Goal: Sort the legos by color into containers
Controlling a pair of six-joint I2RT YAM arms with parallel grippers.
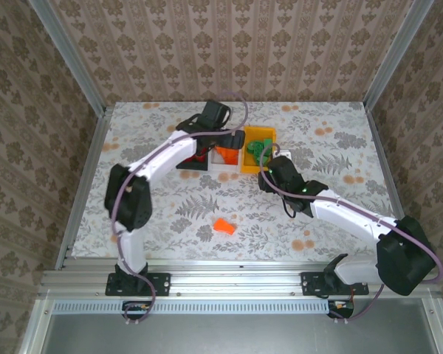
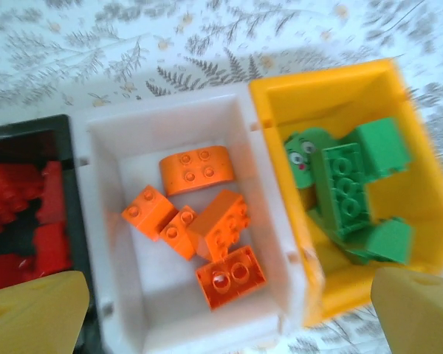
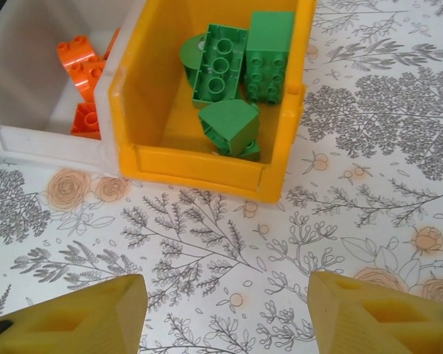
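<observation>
At the far left, the black bin (image 2: 29, 127) is holding the red bricks (image 2: 22, 192), and touching its right wall the white bin (image 2: 125, 169) is carrying five orange bricks (image 2: 199, 169) lying loosely on its floor. The left gripper (image 2: 225, 299) is hanging directly above this white bin, its fingers (image 2: 37, 306) standing wide apart with nothing between them but the bin below. Nearer the arm bases, well apart from all three containers, a lone orange brick (image 1: 223, 226) is lying on the patterned counter (image 1: 340, 147), roughly midway between the two arms. To the right, the yellow bin (image 2: 317, 96) is sitting flush against the white one and is holding the green bricks (image 2: 343, 184), one with a cartoon face. The right gripper (image 3: 225, 313) is hovering just in front of the yellow bin's near wall, its fingers (image 3: 384, 310) also standing apart over bare counter and gripping nothing. The sorting is looking nearly finished: each bin is showing a single colour, and the stray orange brick is seemingly the last piece waiting. The next move is probably calling for either arm to swing back toward that brick, descend with jaws straddling it, close, and carry it to the white bin.
</observation>
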